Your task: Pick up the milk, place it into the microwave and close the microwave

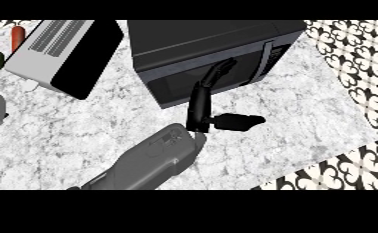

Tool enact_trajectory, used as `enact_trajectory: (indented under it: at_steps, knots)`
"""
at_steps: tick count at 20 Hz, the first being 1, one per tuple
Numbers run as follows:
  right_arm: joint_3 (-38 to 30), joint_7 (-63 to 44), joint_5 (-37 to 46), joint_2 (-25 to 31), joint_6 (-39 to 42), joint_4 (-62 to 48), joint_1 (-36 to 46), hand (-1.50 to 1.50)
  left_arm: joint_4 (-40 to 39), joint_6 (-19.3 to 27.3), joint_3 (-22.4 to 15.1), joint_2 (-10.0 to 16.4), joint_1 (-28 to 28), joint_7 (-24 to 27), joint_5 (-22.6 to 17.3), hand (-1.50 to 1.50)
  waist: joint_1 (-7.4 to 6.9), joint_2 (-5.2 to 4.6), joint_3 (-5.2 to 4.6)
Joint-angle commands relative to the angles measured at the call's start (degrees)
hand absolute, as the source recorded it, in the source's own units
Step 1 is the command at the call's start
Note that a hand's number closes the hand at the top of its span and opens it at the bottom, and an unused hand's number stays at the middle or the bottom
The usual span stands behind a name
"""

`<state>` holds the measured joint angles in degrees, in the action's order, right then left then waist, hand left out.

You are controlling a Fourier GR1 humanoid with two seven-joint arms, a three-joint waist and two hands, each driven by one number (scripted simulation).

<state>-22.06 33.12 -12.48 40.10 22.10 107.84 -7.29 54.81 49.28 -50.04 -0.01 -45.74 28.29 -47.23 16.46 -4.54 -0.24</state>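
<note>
The black microwave (pixel 214 47) stands at the middle back of the counter, its door face (pixel 199 79) flush with the body and its handle and control panel (pixel 275 54) at the right. My left hand (pixel 199 112) rises from a grey forearm at the lower middle. It is open, with straight fingers (pixel 215 73) resting against the door front and the thumb (pixel 240 122) sticking out to the right. No milk shows anywhere. My right hand is out of view.
A white and black appliance (pixel 59 57) lies tilted at the back left. By the left edge are a red item (pixel 16 37) and a small white item (pixel 28 84). The marble counter (pixel 310 117) ends at the right over a patterned floor (pixel 347 52).
</note>
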Motion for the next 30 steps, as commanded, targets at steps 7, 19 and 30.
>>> enact_trajectory:
  at_steps: [7,19,30]
  knots:
    - [-0.59,-0.49,0.1,1.4,-0.47,-2.48,3.43,1.5,-4.46,0.55,2.33,0.01,-4.31,2.63,-4.21,-1.5,0.39,-0.97,0.14]
    - [5.28,-4.14,-15.67,-3.49,7.44,-9.73,4.72,-1.5,-5.07,-0.21,1.6,0.01,-4.99,5.52,-7.63,-1.5,-0.23,-1.61,0.23]
    - [4.57,-6.18,-21.59,-0.64,11.7,-15.38,8.09,-1.5,-6.51,-0.73,0.78,0.01,-5.22,8.42,-9.88,-1.5,0.15,-1.72,0.28]
